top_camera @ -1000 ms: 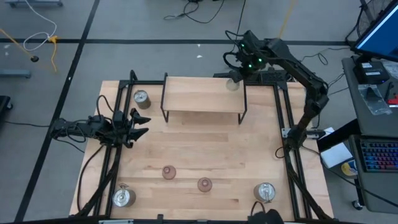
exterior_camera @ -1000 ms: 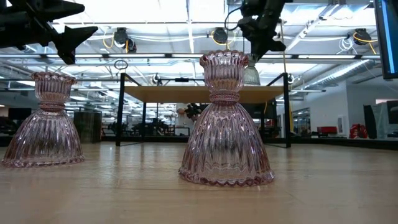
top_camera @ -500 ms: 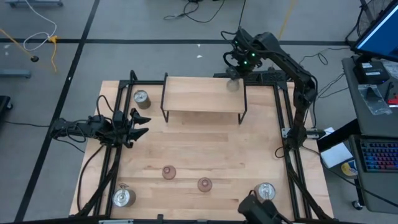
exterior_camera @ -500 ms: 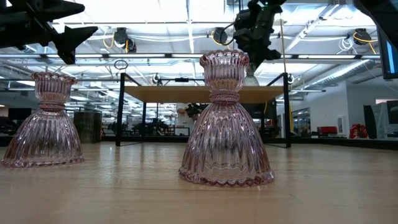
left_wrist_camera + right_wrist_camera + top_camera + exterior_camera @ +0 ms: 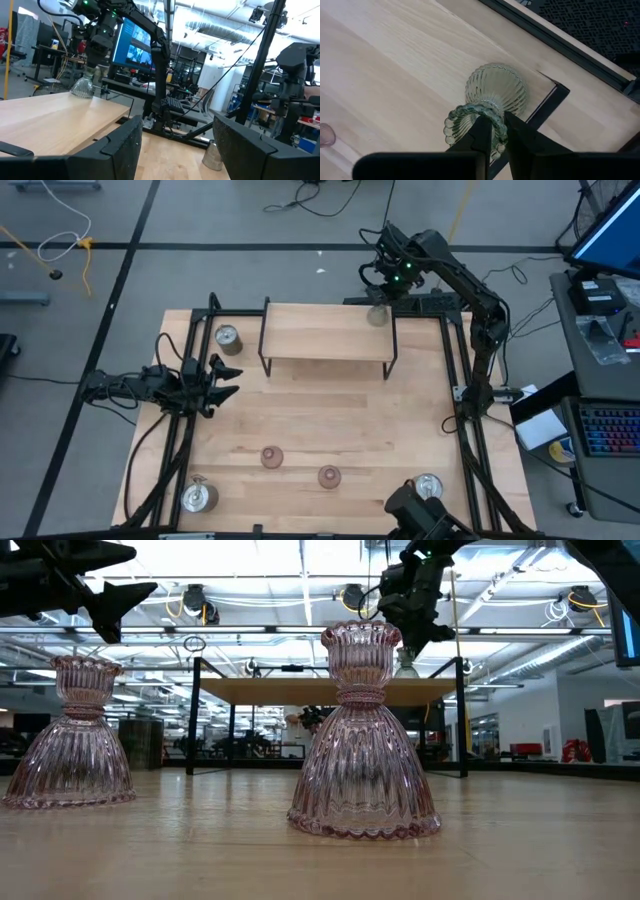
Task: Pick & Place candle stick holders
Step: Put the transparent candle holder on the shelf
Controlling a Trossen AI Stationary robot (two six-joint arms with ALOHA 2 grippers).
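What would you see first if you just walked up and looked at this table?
Probably the right pincer at the far right corner of the raised wooden shelf, its fingers pinching the rim of a greenish glass candle holder that stands there. Next, two pink ribbed glass holders stand near the table's front edge. The left pincer waits open over the table's left side.

A light wooden table [image 5: 320, 430] fills the middle of the high view, with a raised wooden shelf [image 5: 325, 332] on thin black legs standing at its far side. Black metal rails [image 5: 468, 450] run along both side edges. On the grey floor beyond lie loose cables [image 5: 60, 242]. To the right are a lit monitor [image 5: 610, 230] and a keyboard [image 5: 610, 430].
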